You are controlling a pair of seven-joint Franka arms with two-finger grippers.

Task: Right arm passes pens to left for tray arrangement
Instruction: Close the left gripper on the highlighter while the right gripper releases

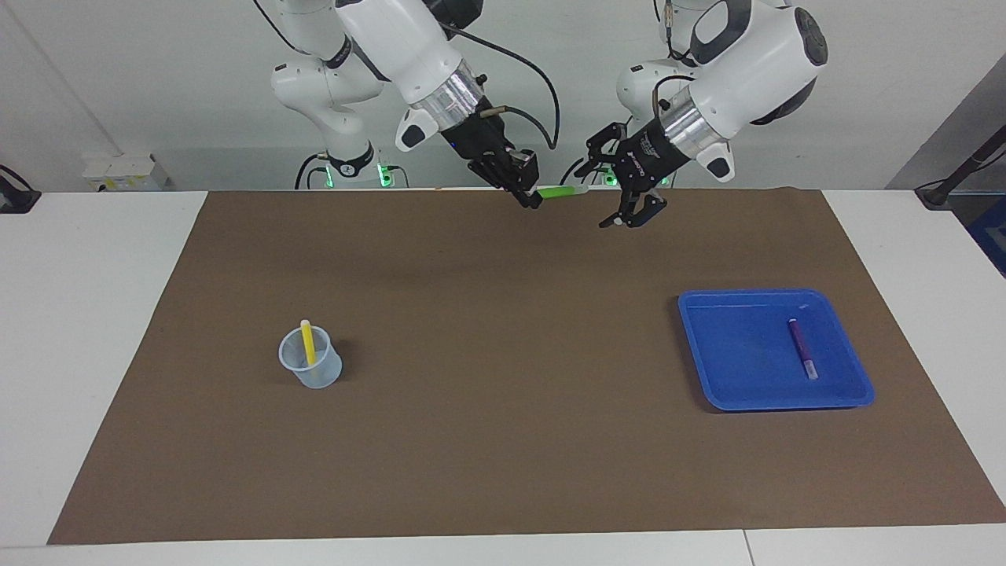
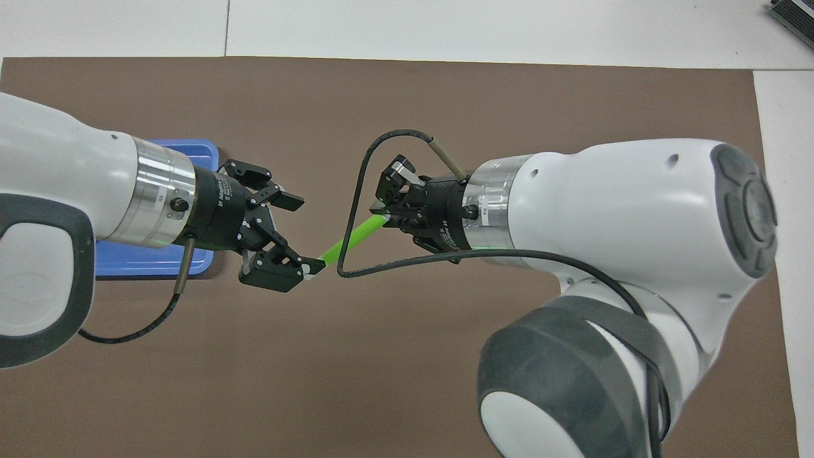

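Observation:
Above the middle of the mat, my right gripper (image 1: 533, 196) (image 2: 385, 213) is shut on one end of the green pen (image 1: 559, 192) (image 2: 353, 235). The pen lies level and points at my left gripper (image 1: 603, 195) (image 2: 300, 234). That gripper is open, and the pen's pale end reaches the mouth of its fingers; in the overhead view one finger covers that end. The purple pen (image 1: 802, 348) lies in the blue tray (image 1: 739, 354) (image 2: 191, 149) toward the left arm's end. The yellow pen (image 1: 308, 342) stands in a clear cup (image 1: 313, 369) toward the right arm's end.
A brown mat (image 1: 503, 440) covers most of the white table. A black cable (image 2: 356, 191) loops from the right wrist past the green pen. In the overhead view the left arm hides most of the tray.

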